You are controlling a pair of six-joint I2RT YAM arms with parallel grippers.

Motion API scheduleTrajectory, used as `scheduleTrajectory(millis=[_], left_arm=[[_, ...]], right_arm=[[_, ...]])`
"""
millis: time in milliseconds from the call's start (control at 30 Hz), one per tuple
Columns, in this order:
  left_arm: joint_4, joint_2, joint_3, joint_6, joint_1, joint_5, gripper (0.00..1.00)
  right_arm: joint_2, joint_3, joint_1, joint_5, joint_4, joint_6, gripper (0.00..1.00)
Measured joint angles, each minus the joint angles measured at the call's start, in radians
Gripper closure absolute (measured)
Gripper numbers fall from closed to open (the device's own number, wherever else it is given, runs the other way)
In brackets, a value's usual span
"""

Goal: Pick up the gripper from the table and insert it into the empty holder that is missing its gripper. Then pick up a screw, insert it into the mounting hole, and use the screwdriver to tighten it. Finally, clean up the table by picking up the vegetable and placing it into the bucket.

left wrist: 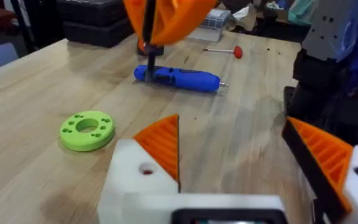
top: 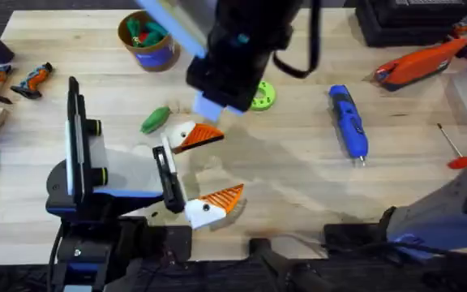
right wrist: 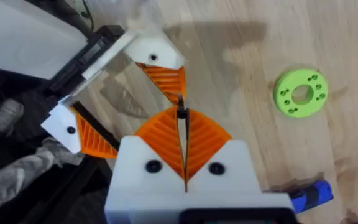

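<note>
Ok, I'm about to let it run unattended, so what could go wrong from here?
1. The right gripper pinches the small dark screw at its very tips, so the screw could slip out and drop.
2. The screw hangs by the orange pad, not over the mounting hole on the open left gripper, so it may miss.
3. The vegetable lies close to that finger and might get nudged.
</note>
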Motion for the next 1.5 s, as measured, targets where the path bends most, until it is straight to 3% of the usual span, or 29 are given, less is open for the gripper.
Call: scheduleTrajectory(millis=[767, 1500], left_arm=[[0.000, 0.000, 0.000, 0.000, 0.000, 0.000, 0.013], [0.000, 0.000, 0.000, 0.000, 0.000, 0.000, 0.015]], right_arm=[[0.028, 0.008, 0.094, 0.023, 0.062, -0.229, 0.995], [0.093, 0.011, 0.100, 0.026, 0.059, -0.374, 0.995]])
